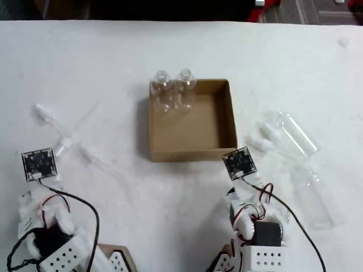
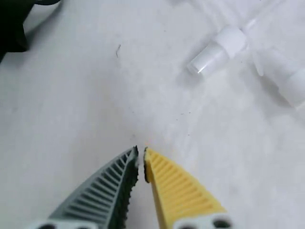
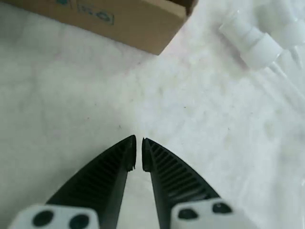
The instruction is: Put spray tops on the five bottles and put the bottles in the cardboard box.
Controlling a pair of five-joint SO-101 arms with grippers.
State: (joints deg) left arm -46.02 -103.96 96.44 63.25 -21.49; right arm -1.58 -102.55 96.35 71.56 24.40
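The cardboard box [image 1: 225,122] lies open at mid-table. Two clear bottles [image 1: 161,89] [image 1: 184,86] stand in its far left corner; whether they carry tops I cannot tell. Two more clear bottles [image 1: 298,133] [image 1: 317,192] lie on the cloth right of the box, with white spray tops [image 1: 264,136] beside them. Other spray tops [image 1: 62,144] [image 1: 42,111] with long tubes lie to the left. My left gripper [image 2: 141,157] is shut and empty over bare cloth, a spray top [image 2: 217,50] ahead of it. My right gripper [image 3: 138,148] is shut and empty, near the box corner [image 3: 119,19] and spray tops [image 3: 252,40].
Both arms [image 1: 42,215] [image 1: 252,221] sit folded at the table's near edge, each with a square camera board above it. White cloth covers the table. A dark floor lies beyond the far edge.
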